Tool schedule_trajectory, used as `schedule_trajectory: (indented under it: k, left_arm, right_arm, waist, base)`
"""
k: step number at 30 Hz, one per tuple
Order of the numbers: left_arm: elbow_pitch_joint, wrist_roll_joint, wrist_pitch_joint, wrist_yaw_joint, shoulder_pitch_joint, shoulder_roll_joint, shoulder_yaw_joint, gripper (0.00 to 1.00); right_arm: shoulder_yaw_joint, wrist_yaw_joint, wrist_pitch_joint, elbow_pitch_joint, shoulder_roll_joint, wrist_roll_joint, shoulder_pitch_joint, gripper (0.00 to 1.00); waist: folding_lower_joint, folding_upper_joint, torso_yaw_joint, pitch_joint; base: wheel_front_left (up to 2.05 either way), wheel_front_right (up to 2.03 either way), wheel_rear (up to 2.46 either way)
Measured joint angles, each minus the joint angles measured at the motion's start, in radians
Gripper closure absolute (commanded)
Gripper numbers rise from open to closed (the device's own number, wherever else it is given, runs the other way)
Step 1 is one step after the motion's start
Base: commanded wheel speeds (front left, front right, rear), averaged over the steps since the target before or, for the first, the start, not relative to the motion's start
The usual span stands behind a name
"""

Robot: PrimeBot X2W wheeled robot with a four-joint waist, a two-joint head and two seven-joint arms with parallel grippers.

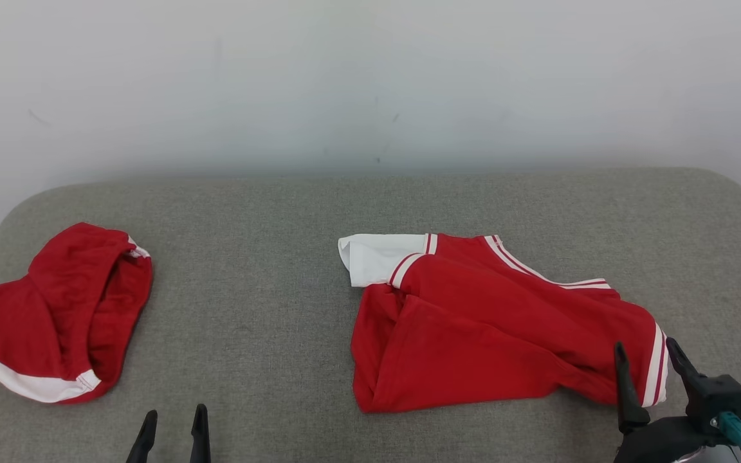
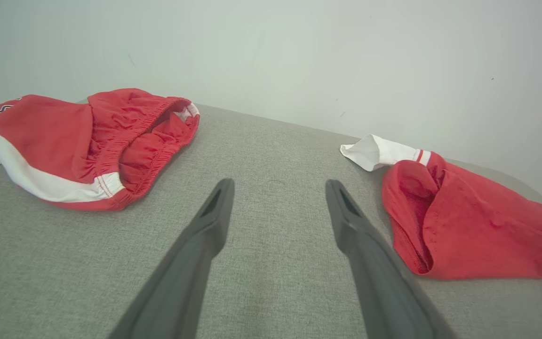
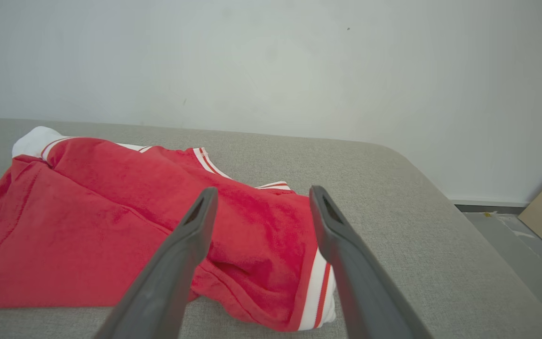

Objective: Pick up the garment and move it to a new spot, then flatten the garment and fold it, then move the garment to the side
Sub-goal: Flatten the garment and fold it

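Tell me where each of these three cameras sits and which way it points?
Head view: on the robot's head, looking forward and down over the grey padded table to the wall; the left gripper and right gripper poke up at the bottom.
Left wrist view: on the left wrist, looking along its open fingers at bare padding between the red shorts and the red shirt.
Right wrist view: on the right wrist, looking along its open fingers over the shirt's striped edge.
Shared: both wrist views catch the shirt and wall.
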Motion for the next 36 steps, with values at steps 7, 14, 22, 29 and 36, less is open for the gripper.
schedule_trajectory:
  k: [7,14,22,29,36]
  left_arm:
    - [0.022,0.006,0.015,0.000,-0.006,-0.003,-0.019,0.00]
    - [0.105,-0.040,0.157,-0.027,-0.172,-0.016,-0.090,0.00]
    - [0.290,-0.092,0.269,-0.044,-0.376,-0.031,-0.194,0.00]
    - [0.420,-0.150,0.289,-0.042,-0.503,-0.034,-0.262,0.00]
    - [0.508,-0.186,0.260,-0.025,-0.573,-0.035,-0.317,0.00]
  right_arm:
    - [0.023,0.000,-0.044,-0.010,0.002,0.044,0.034,0.00]
    - [0.067,0.000,-0.043,-0.012,0.002,0.064,0.034,0.00]
    - [0.108,0.000,-0.035,-0.011,0.003,0.082,0.022,0.00]
    - [0.124,0.000,-0.046,-0.007,0.002,0.097,0.001,0.00]
    - [0.141,0.000,-0.060,0.014,0.002,0.120,-0.018,0.00]
  waist:
    - [0.0000,0.0000,-0.006,-0.001]
    - [0.0001,0.0000,-0.047,0.010]
    - [0.0000,0.0000,-0.135,0.040]
    - [0.0001,0.0001,-0.209,0.089]
    - [0.0001,0.0001,-0.261,0.135]
  base:
    - [0.00,0.00,0.00]
    - [0.00,0.00,0.00]
    - [0.00,0.00,0.00]
    - [0.00,0.00,0.00]
    - [0.00,0.00,0.00]
